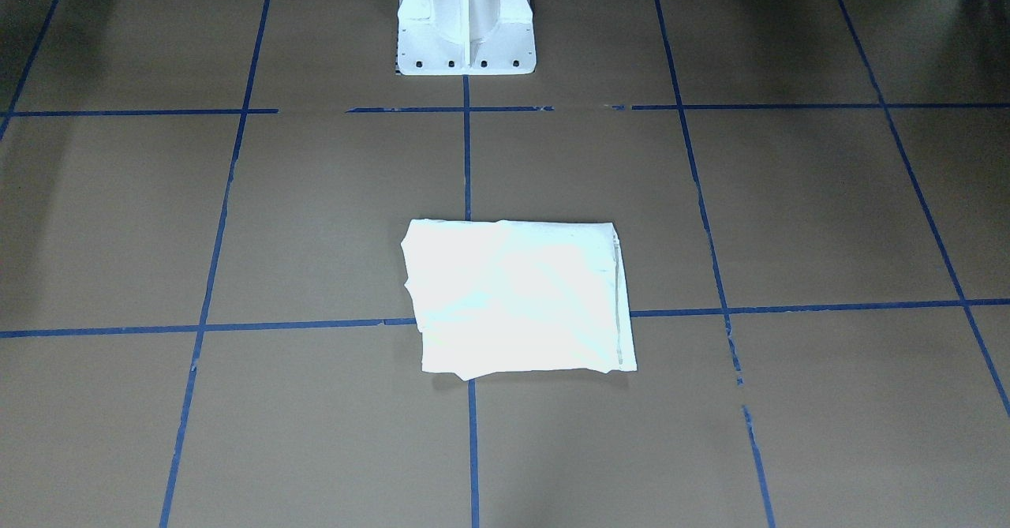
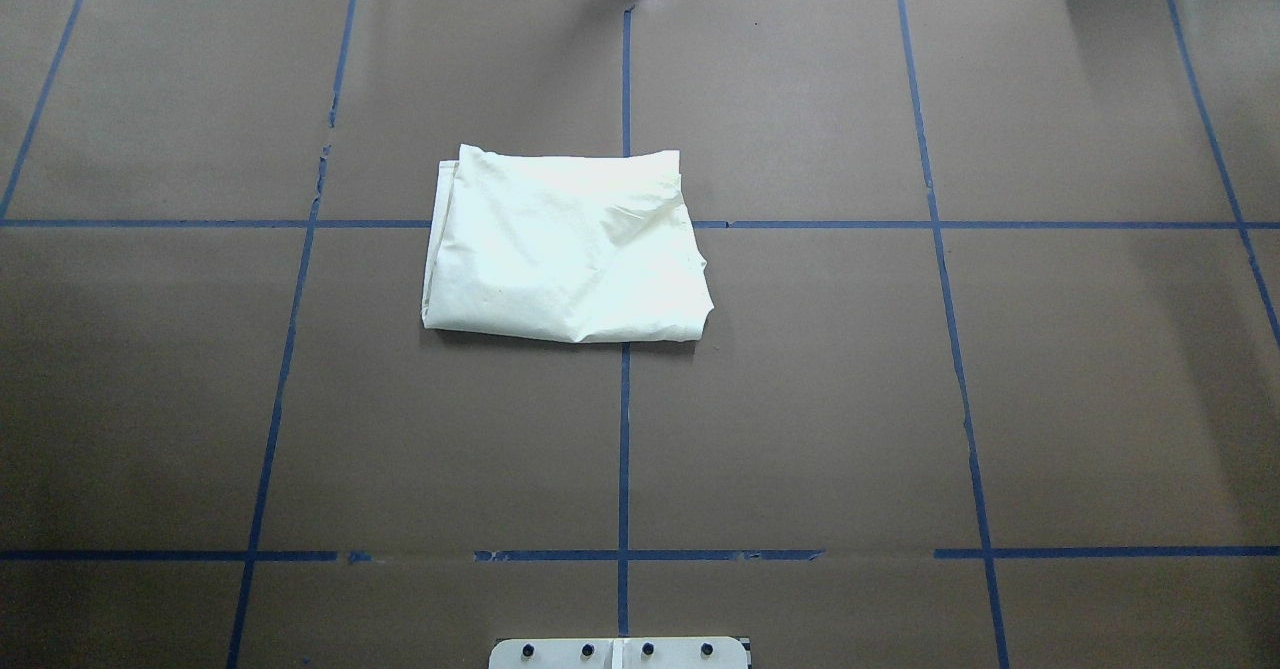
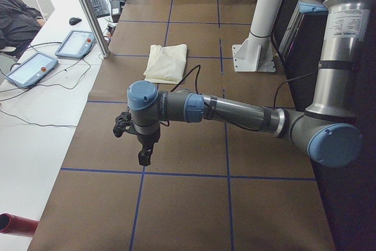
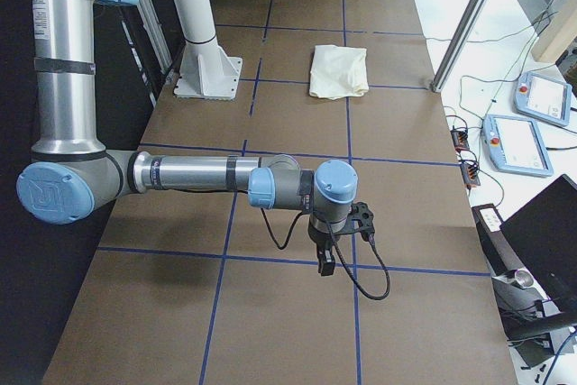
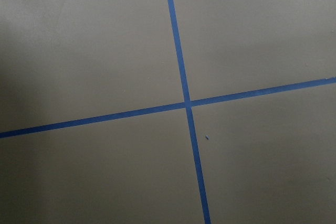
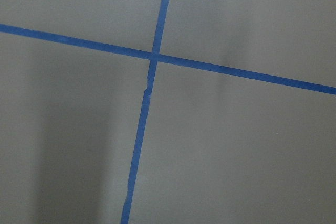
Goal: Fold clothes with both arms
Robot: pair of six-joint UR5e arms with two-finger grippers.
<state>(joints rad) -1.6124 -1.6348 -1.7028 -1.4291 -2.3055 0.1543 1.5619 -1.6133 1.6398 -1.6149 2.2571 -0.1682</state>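
The cream-white shirt point(image 2: 565, 244) lies folded into a rough rectangle near the middle of the brown table, plain side up, with no print showing. It also shows in the front-facing view point(image 1: 517, 299), the left view point(image 3: 167, 63) and the right view point(image 4: 338, 71). No arm touches it. My left gripper point(image 3: 144, 158) hangs above the table far toward the left end; I cannot tell if it is open or shut. My right gripper point(image 4: 325, 268) hangs above the table far toward the right end; I cannot tell its state either. Both wrist views show only brown table and blue tape lines.
The white pedestal base point(image 1: 465, 23) stands at the robot's side of the table. Blue tape lines point(image 2: 624, 429) grid the surface. Beyond the far edge stand a metal post point(image 3: 88, 10), teach pendants point(image 4: 518, 142) and cables. A seated person point(image 3: 14, 19) is at the operators' desk.
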